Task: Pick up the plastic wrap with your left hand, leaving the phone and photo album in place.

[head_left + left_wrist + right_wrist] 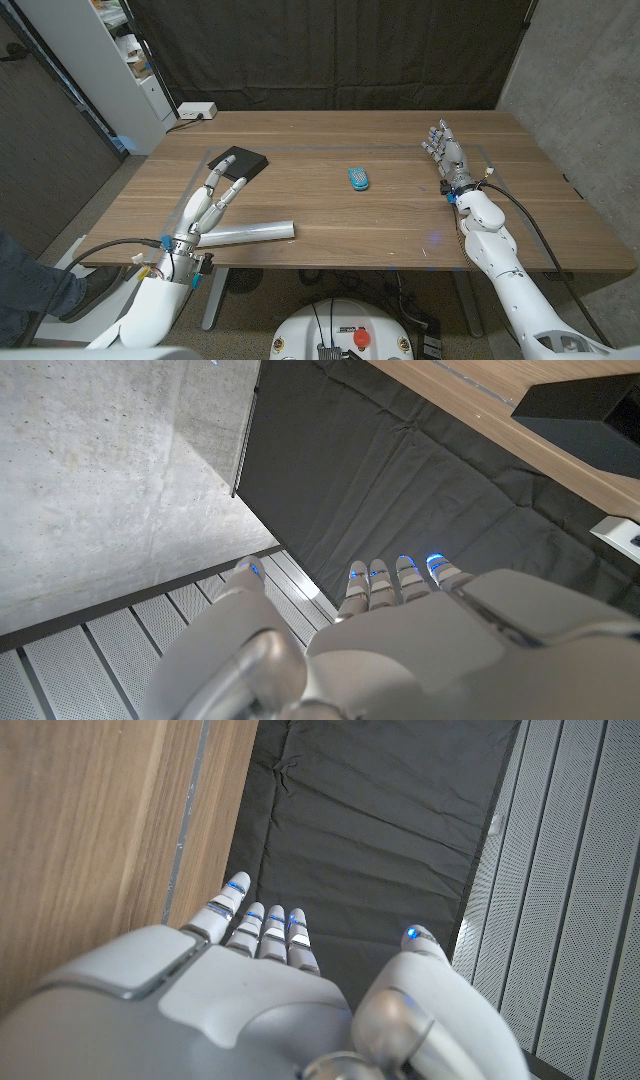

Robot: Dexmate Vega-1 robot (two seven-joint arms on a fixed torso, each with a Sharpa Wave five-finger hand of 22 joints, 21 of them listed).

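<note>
The left hand (pixel 210 205) was held out straight from its wrist, its fingers (pixel 222 190) extended and slightly apart, gripping nothing. The left arm (pixel 160 290) came in from the near corner behind the fingers. In the left wrist view the palm side of the left hand (pixel 420 650) showed with the fingertips close together and the thumb set apart from them. The right hand (pixel 447 155) likewise had its fingers (pixel 438 138) stretched out and empty, the white right forearm (pixel 495 245) trailing behind them. The right wrist view showed that hand (pixel 270 1000) with its thumb spread away from the fingers.

No readable text, labels, brands or nos. anywhere; shelf items by the wall too small/blurred to make out.
</note>
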